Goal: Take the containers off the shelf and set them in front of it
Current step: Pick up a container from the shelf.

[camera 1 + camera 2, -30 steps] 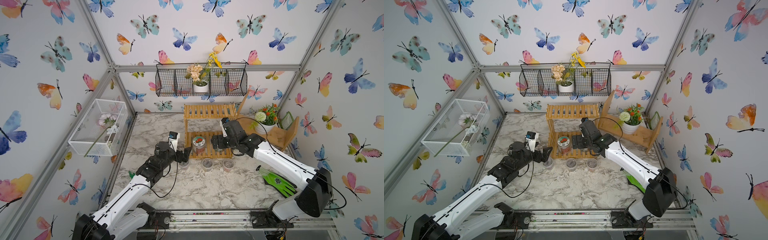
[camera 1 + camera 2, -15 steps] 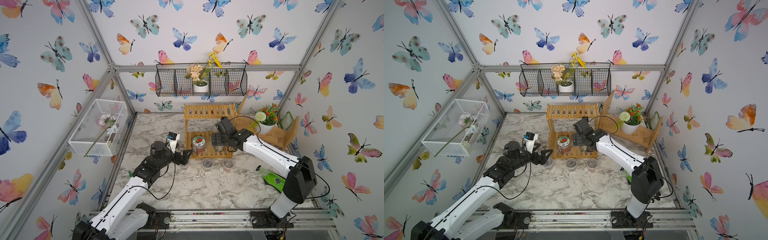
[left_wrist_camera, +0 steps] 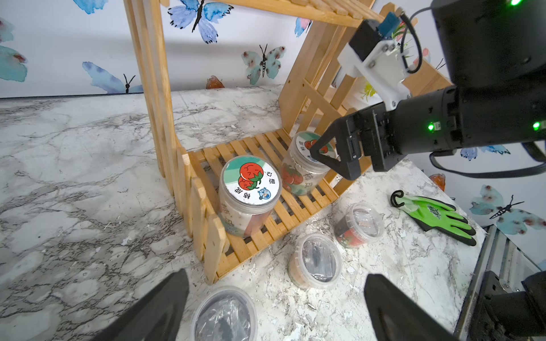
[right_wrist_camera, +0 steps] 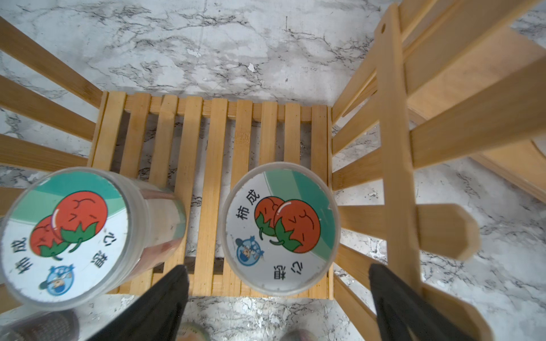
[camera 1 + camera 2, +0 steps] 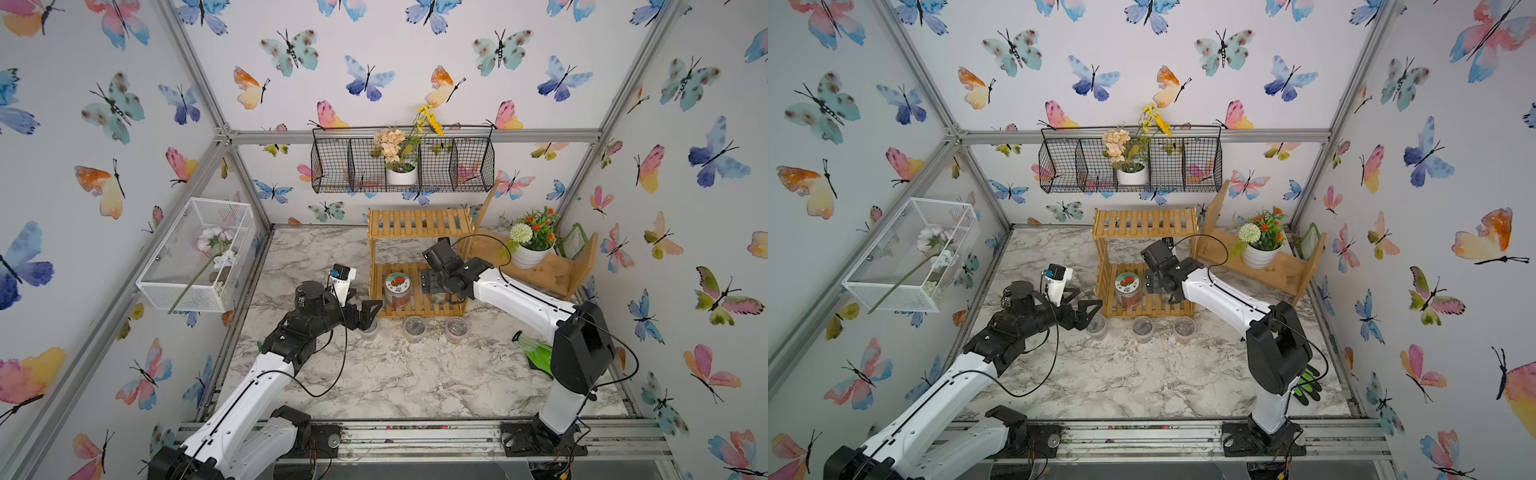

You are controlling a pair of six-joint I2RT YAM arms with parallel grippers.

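The right gripper (image 4: 277,268) hangs with its jaws wide apart, still above a jar (image 4: 280,230) and not touching it, so nothing is clamped. That jar and a second jar (image 4: 65,233) just beside it both stand upright on the lower tier of the shelf (image 5: 419,222), in the middle of the frame in both top views. Just below the shelf there, three cups (image 5: 414,326) sit in a row on the worktop (image 5: 395,382), so I'd say the cups are done and the two jars are left. The left gripper (image 3: 276,274), jaws also spread and empty, hovers well above the leftmost cup (image 3: 224,316). The right arm (image 5: 519,299) stretches in from the lower right, wrist tipped down under the top tier. The left arm (image 5: 257,374) reaches in from the lower left, forearm low.
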